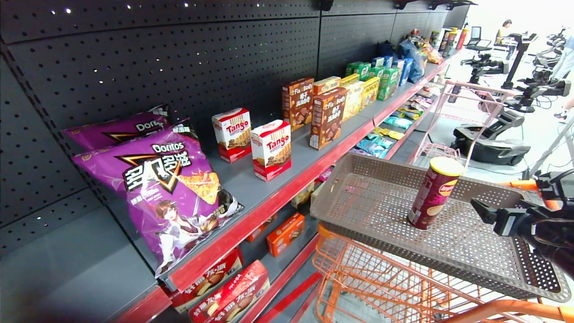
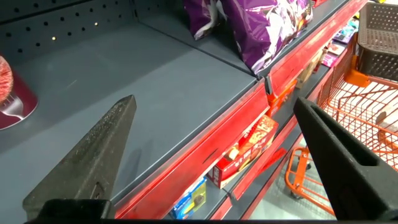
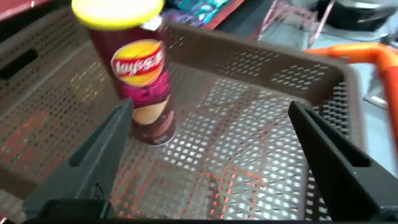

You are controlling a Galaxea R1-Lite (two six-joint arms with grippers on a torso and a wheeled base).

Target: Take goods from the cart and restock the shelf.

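A maroon chips can (image 1: 434, 193) with a yellow lid stands upright in the brown perforated tray (image 1: 372, 197) on top of the orange cart (image 1: 385, 287). My right gripper (image 1: 482, 211) hangs open over the tray's right part, a short way from the can. In the right wrist view the can (image 3: 140, 81) stands beyond the open gripper (image 3: 210, 109), nearer one finger than the other, untouched. My left gripper (image 2: 214, 106) is open and holds nothing above a bare grey stretch of shelf (image 2: 155, 81). A maroon can (image 2: 12, 93) stands at that stretch's edge.
Purple chip bags (image 1: 170, 184), red-and-white wafer boxes (image 1: 271, 150) and brown boxes (image 1: 327, 116) line the grey shelf (image 1: 251, 184) with its red lip. Lower shelves hold red and orange boxes (image 1: 284, 233). A pink cart (image 1: 453, 116) stands farther down the aisle.
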